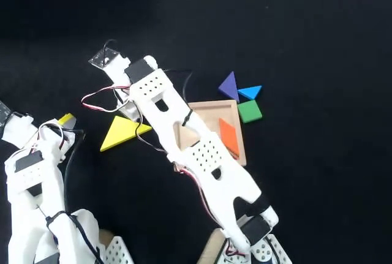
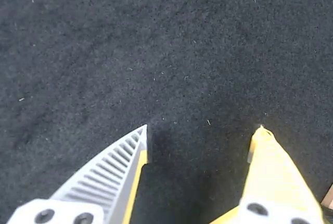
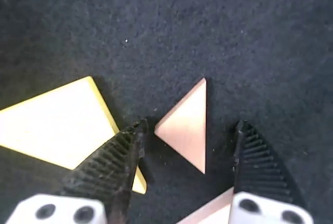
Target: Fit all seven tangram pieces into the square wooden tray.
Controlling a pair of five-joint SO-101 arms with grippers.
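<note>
Small pink triangle (image 3: pixel 187 125) flat on the black mat (image 3: pixel 218 21), just beside the yellow triangle (image 3: pixel 57 120).
The right gripper (image 3: pixel 191 125) is part open, one finger on each side, holding nothing.

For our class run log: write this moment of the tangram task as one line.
right gripper open, straddling pink triangle beside yellow triangle | left gripper open over bare cloth | tray holds orange piece

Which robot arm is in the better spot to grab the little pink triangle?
The right. Its open right gripper has one finger on each side of the pink triangle, beside the yellow triangle. The left gripper is open over bare black cloth, with no piece between its fingers.
</note>
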